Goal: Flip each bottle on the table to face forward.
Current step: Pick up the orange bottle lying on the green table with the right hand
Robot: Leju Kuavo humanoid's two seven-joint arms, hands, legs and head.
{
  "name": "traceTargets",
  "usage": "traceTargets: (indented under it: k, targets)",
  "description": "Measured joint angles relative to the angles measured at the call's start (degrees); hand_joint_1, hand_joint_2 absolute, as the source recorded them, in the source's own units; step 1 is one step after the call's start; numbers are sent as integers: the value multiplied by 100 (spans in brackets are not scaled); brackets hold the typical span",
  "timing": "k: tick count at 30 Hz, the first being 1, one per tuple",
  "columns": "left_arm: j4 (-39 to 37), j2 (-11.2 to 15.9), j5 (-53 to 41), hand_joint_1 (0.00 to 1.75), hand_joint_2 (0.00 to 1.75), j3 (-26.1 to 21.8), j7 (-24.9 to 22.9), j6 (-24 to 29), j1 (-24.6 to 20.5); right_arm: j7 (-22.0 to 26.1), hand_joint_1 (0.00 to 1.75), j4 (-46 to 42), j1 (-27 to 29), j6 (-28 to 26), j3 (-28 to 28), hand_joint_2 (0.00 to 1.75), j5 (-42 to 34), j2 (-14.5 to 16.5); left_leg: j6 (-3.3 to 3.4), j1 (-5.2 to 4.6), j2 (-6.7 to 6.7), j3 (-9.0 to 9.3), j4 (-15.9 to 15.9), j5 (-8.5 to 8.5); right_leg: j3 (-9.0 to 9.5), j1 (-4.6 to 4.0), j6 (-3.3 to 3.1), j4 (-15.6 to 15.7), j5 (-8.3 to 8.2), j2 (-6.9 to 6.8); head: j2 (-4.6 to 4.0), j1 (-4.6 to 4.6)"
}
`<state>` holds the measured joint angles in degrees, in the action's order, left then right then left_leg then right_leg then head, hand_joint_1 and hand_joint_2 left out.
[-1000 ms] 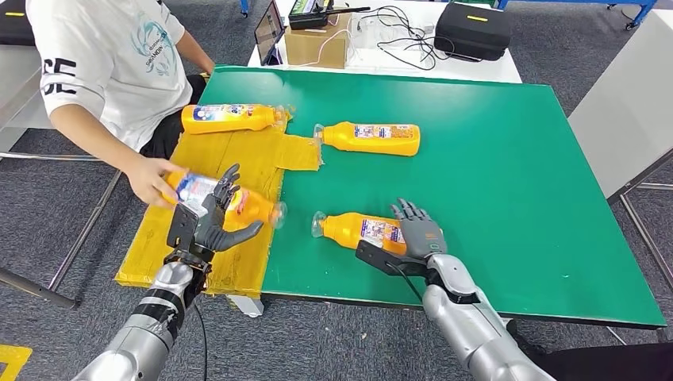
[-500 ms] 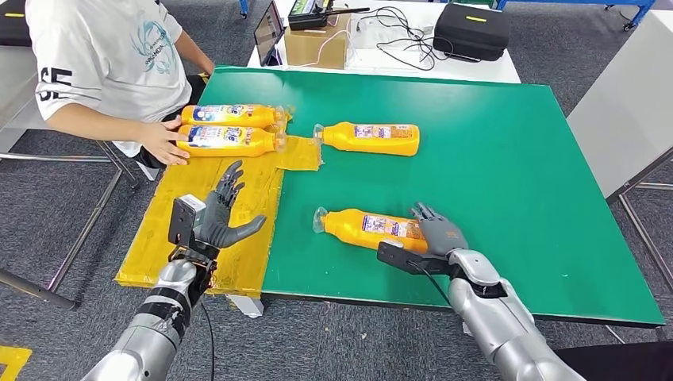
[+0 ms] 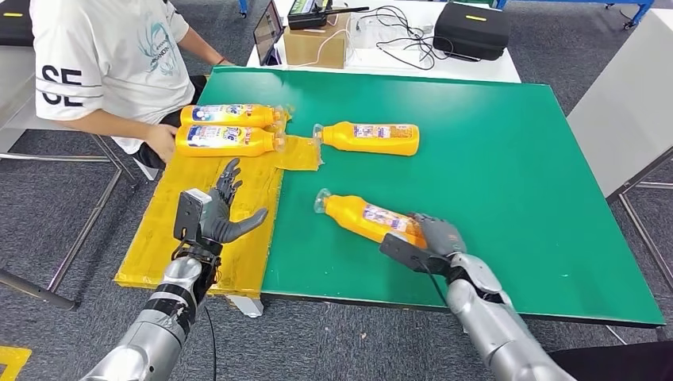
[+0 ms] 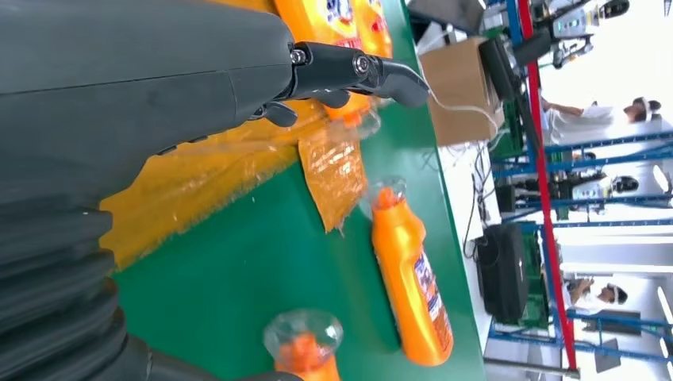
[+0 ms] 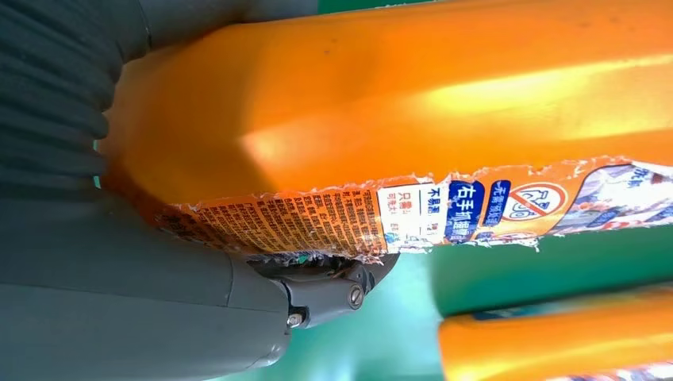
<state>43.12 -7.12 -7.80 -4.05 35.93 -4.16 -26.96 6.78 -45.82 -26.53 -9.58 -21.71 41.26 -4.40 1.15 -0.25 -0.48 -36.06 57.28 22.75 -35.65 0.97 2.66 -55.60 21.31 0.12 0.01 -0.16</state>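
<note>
Several orange bottles lie on their sides. The near bottle point(image 3: 363, 216) point(image 5: 397, 103) lies slanted on the green table point(image 3: 508, 175), its cap pointing far-left. My right hand point(image 3: 435, 235) grips its base, the label against my palm. A second bottle point(image 3: 369, 136) point(image 4: 413, 278) lies farther back on the green. Two more bottles point(image 3: 230, 116) point(image 3: 226, 140) lie side by side on the yellow mat point(image 3: 198, 238). Fingers spread and holding nothing, my left hand point(image 3: 222, 214) point(image 4: 349, 71) hovers above the mat.
A person in a white shirt point(image 3: 111, 55) sits at the table's left, one hand point(image 3: 164, 141) at the base of the nearer mat bottle. Behind the table stand a cardboard box point(image 3: 316, 44), cables and a black case point(image 3: 472, 30). The table's front edge is close to both arms.
The person took the bottle from beside my left hand, laid it on the mat by the other and eased back. My right hand closed on the near bottle's base, which swung diagonal.
</note>
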Motion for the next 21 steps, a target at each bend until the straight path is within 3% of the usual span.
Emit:
traceTargets:
  k: [5,10,21]
  targets:
    - [-46,-89,61,0,175,1,-60,164,-37,319,175,-198,243,-371,238,175,-420,300,-2,2,-3,-12,-1,0,-11,-1,0,-1,1,-1,0,2]
    - [-156,-223,221,0,175,3,-176,406,-119,832,175,-545,468,-1052,597,175,-1182,834,-2,1,3,-25,-1,-1,-28,0,0,-3,0,0,0,0]
    - [-402,-461,569,0,175,287,-409,140,-324,1374,175,-518,426,-1193,533,175,-1860,1727,-1,1,-1,-33,-1,-1,-33,0,0,-3,0,-1,0,0]
